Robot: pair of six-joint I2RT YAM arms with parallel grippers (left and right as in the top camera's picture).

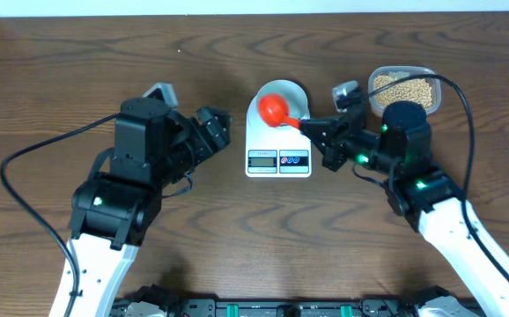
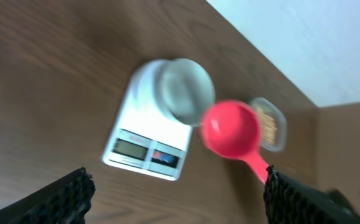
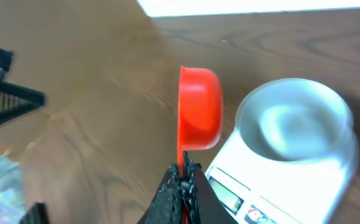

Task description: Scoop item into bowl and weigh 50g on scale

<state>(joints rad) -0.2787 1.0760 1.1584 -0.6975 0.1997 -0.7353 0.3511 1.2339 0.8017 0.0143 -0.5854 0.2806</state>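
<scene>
Left gripper [image 1: 217, 125] is standing spread and empty, left of the scale [image 1: 278, 150]; right gripper [image 3: 183, 177] is pinching the red scoop [image 1: 275, 108] by its handle, cup tipping sideways over the bowl [image 3: 292, 124] on the scale; beans [image 1: 402, 88] are lying in the tub [image 1: 432, 75] right of the scale; risks: scoop knocking the bowl, or beans spilling onto the scale.

Your left arm [image 1: 105, 207] angles up from lower left, left gripper [image 1: 222, 130] pointing right, jaws spread wide, nothing between them. Your right arm [image 1: 453, 224] angles up from lower right, right gripper [image 1: 314, 129] pointing left, clamped tight on the red scoop [image 1: 276, 109] handle.
</scene>
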